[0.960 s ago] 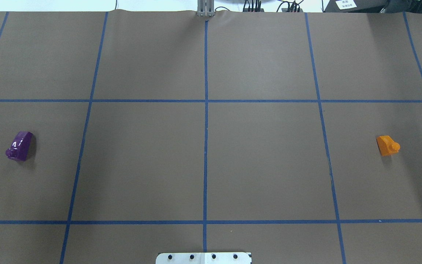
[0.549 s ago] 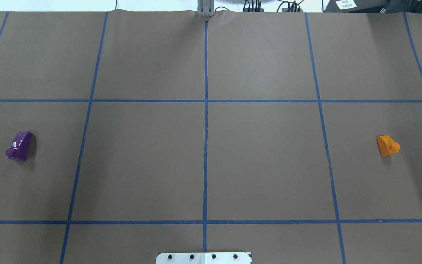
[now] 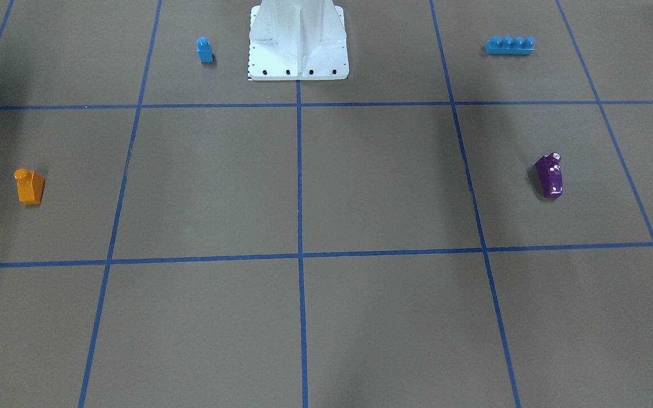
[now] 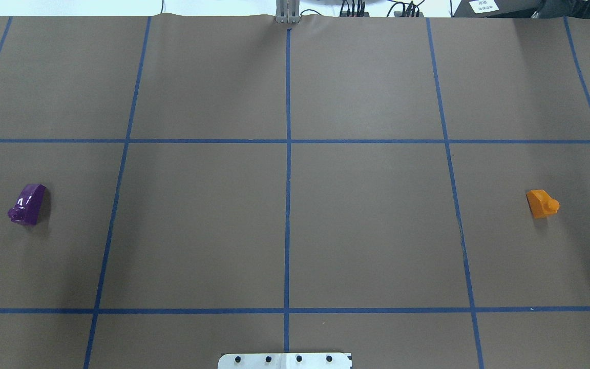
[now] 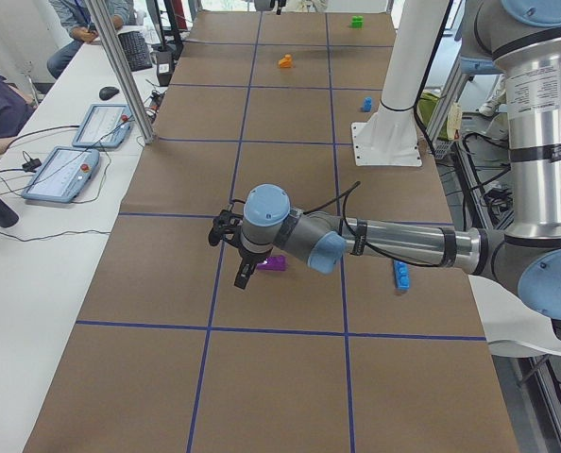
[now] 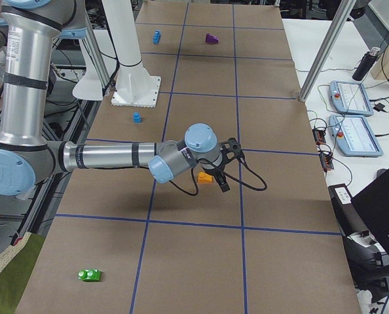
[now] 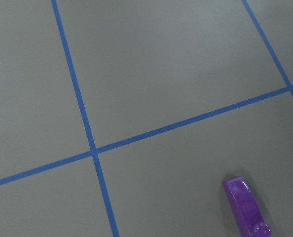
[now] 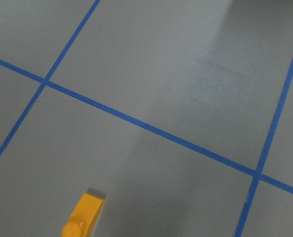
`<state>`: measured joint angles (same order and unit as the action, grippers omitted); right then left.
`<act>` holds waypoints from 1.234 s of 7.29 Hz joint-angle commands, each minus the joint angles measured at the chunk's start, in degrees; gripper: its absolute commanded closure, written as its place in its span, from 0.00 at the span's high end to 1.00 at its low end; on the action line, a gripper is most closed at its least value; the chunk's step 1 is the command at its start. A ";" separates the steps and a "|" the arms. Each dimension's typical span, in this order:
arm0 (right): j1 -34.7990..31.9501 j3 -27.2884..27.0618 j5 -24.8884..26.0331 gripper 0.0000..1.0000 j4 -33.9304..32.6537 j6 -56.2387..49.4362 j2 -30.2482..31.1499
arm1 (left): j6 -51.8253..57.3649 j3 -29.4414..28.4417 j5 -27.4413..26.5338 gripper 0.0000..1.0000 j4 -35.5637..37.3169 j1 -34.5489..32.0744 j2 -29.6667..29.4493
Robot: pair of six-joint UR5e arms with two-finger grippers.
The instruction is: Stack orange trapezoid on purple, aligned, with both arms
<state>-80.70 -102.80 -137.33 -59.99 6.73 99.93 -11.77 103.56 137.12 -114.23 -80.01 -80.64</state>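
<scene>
The orange trapezoid (image 4: 542, 203) lies on the brown mat at the far right, also in the front view (image 3: 29, 186) and at the bottom of the right wrist view (image 8: 85, 217). The purple block (image 4: 28, 204) lies at the far left, also in the front view (image 3: 549, 175) and the left wrist view (image 7: 245, 206). My left gripper (image 5: 229, 257) hovers just beside the purple block (image 5: 276, 263); it is open. My right gripper (image 6: 228, 167) hovers beside the orange block (image 6: 205, 177); it is open. Neither gripper shows in the overhead view.
A small blue single-stud block (image 3: 204, 50) and a long blue four-stud brick (image 3: 509, 45) lie either side of the white base pedestal (image 3: 298, 42). A green block (image 6: 89, 275) lies at the right end. Blue tape lines grid the mat.
</scene>
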 commanded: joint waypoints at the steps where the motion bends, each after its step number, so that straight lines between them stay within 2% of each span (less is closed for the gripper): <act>1: 4.40 0.40 2.67 1.00 0.14 3.63 -0.53 | -14.61 -0.90 -6.46 1.00 -7.18 9.39 0.22; 2: 4.85 0.40 3.81 1.00 0.14 3.64 -0.53 | -20.77 -2.21 -9.56 1.00 -11.84 14.05 0.22; 5: 4.85 0.40 3.83 1.00 0.14 3.72 -0.44 | -31.01 -2.13 -19.06 1.00 -13.65 24.26 0.13; 9: 4.85 0.40 3.91 1.00 0.23 3.64 -0.26 | -33.92 -2.74 -22.77 0.99 -13.65 30.87 -0.13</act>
<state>-75.85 -102.39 -133.42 -59.80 10.38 99.63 -44.63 101.22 115.04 -127.87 -50.80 -80.65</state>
